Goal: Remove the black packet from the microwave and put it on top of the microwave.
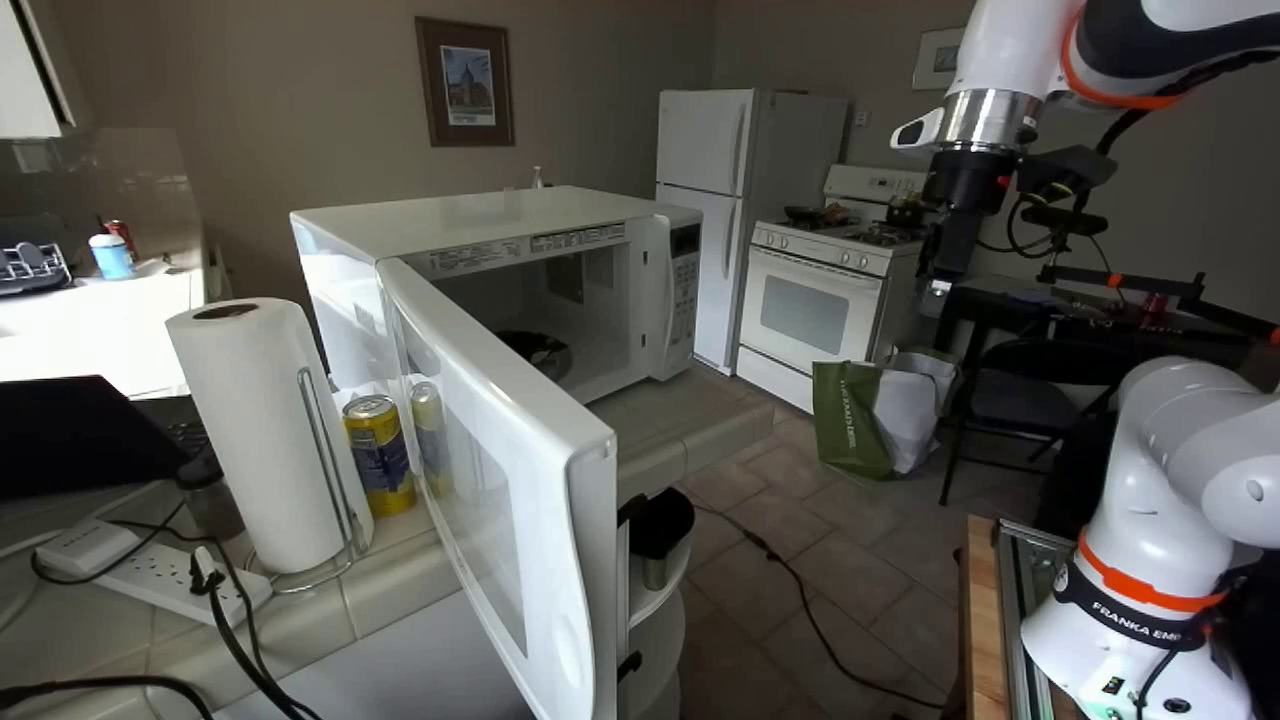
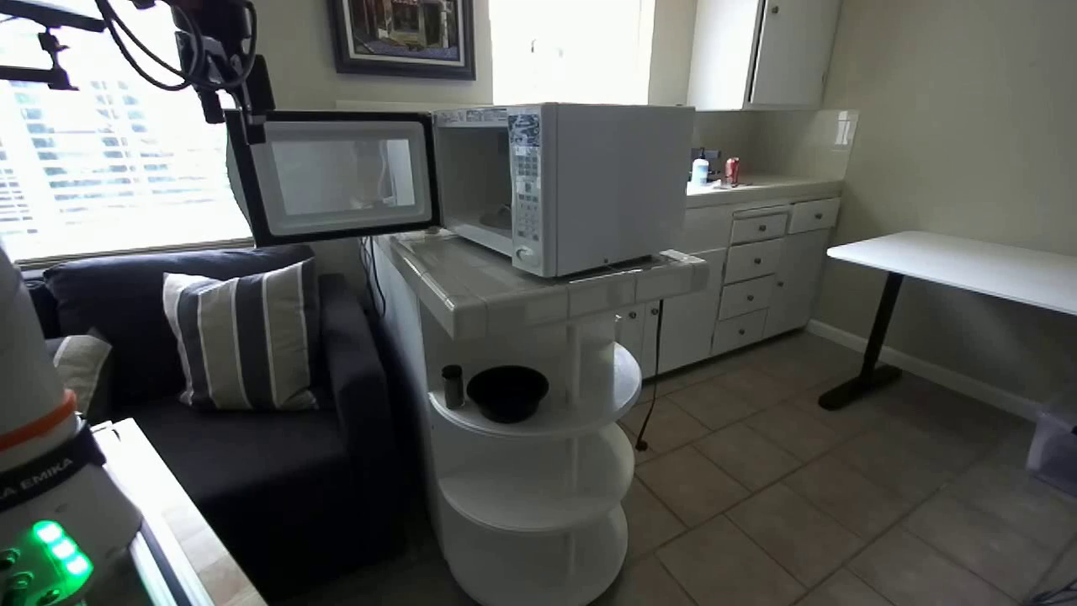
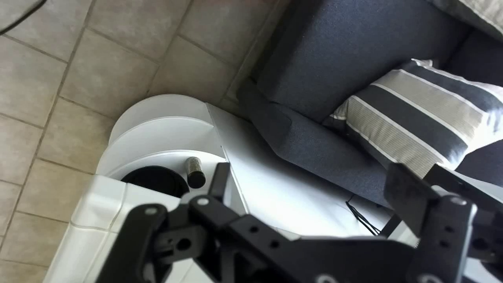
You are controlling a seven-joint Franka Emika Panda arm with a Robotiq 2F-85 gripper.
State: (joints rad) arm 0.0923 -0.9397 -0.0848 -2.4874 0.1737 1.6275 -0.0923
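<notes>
The white microwave (image 1: 480,222) stands on the tiled counter with its door (image 1: 500,470) swung wide open; it also shows in an exterior view (image 2: 618,185). A dark, shiny object that looks like the black packet (image 1: 542,352) lies inside on the microwave floor, partly hidden by the door. In the wrist view the packet is out of view. My gripper (image 1: 938,288) is in the air, outside the microwave, pointing down. In an exterior view the gripper (image 2: 248,126) appears near the door's outer edge. In the wrist view the gripper (image 3: 312,184) is open, with nothing between the fingers.
A paper towel roll (image 1: 265,440) and a yellow can (image 1: 380,455) stand beside the microwave, behind the door. Round shelves under the counter end (image 2: 538,316) hold a black bowl (image 2: 507,394) and a small jar (image 2: 453,387). A dark sofa (image 2: 252,471) stands alongside.
</notes>
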